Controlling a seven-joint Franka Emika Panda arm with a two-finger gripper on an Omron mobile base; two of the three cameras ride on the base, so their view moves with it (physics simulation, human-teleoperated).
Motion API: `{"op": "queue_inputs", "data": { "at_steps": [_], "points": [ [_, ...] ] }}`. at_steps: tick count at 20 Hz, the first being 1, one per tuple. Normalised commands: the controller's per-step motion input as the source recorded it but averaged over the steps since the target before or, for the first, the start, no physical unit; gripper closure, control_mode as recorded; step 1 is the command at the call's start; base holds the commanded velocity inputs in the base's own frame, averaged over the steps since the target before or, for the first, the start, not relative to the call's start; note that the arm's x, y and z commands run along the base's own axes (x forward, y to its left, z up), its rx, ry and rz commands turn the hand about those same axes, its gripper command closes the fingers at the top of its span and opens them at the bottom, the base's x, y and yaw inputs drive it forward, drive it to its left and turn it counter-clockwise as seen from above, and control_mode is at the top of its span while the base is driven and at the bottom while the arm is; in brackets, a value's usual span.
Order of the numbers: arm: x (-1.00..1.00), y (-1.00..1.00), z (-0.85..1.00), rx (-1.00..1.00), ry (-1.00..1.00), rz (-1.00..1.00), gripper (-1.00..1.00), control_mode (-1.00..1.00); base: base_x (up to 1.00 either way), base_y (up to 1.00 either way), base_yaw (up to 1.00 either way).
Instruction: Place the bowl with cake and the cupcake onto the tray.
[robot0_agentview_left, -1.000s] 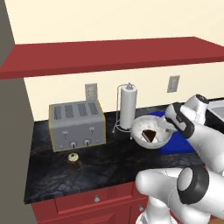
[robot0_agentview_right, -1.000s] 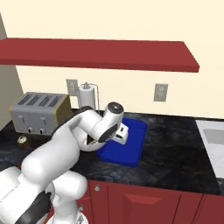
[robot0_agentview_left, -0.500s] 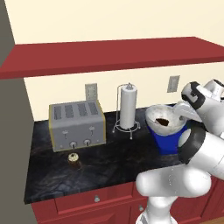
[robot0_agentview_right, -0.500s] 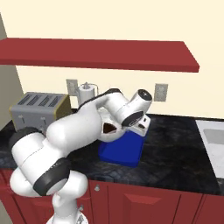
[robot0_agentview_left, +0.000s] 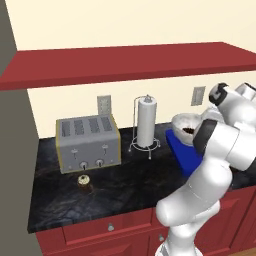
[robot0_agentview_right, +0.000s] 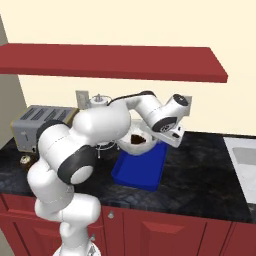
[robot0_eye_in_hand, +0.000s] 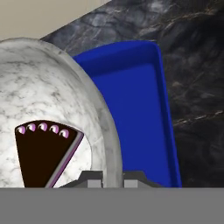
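Hand (robot0_eye_in_hand: 112, 177) clamped on rim of bowl with cake (robot0_eye_in_hand: 48, 131), held above the tray (robot0_eye_in_hand: 135, 118) (blue, just beyond fingertips). Left base view: cupcake (robot0_agentview_left: 84, 183) far off on worktop (robot0_agentview_left: 125, 175), w/ toaster (robot0_agentview_left: 88, 143) & paper-towel stand (robot0_agentview_left: 146, 125) between.

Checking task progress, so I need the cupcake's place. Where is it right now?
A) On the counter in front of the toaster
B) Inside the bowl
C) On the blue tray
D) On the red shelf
A: the cupcake sits on the dark counter just in front of the toaster, far from the tray.
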Motion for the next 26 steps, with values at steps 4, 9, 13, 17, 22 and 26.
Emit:
{"op": "queue_inputs", "data": {
  "at_steps": [4,9,13,17,22,26],
  "points": [
    [0.16,-0.3,-0.2,-0.03,-0.04,-0.01,1.0,-1.0,0.0,0.0,0.0],
    [0.02,-0.12,-0.21,0.01,-0.11,-0.01,1.0,-1.0,0.0,0.0,0.0],
    [0.24,0.14,-0.05,-0.04,-0.03,-0.03,1.0,-1.0,0.0,0.0,0.0],
    [0.18,0.16,-0.01,-0.09,0.0,-0.07,1.0,-1.0,0.0,0.0,0.0],
    [0.01,0.05,-0.27,-0.09,0.0,-0.06,1.0,-1.0,0.0,0.0,0.0],
    [0.06,0.08,-0.29,-0.03,0.0,-0.05,1.0,-1.0,0.0,0.0,0.0]
  ]
}}
